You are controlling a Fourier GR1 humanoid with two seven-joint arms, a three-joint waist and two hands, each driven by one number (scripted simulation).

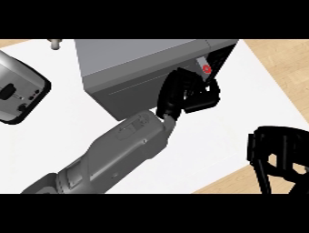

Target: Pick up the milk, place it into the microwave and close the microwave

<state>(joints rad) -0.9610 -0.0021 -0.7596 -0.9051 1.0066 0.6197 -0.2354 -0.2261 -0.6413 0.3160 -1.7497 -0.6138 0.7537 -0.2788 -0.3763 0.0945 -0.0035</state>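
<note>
At the top of the white table (204, 145) you have the microwave (144, 57), a big grey box set at a slant. Its grey front faces you, with a dark control panel at the right end. To the left, well apart from it, lies a toaster (9, 86). A small grey knob (54, 44) stands just beyond the microwave's far left corner. Pale wood flooring (291, 68) shows past the table's right edge. Your left forearm (117, 150) crosses the table from the lower left and reaches the microwave's front, so that part of its lower edge is hidden from you.

The microwave has flat matte faces, lighter on top and darker on the near side. The toaster is rounded, with a shiny silver shell, black trim and small controls on its end. The table is plain, smooth and white. The forearm is a grey, jointed casing.

Your left hand (184, 93) is at the microwave's front, with its black fingers curled. The milk (203, 67), a small pale carton with a round red mark, shows just above those fingers against the dark panel. Its lower part is hidden in the hand's grasp. Whether the carton is inside the microwave you cannot tell. Your right hand (291, 135) rests at the lower right, fingers relaxed and holding nothing.
</note>
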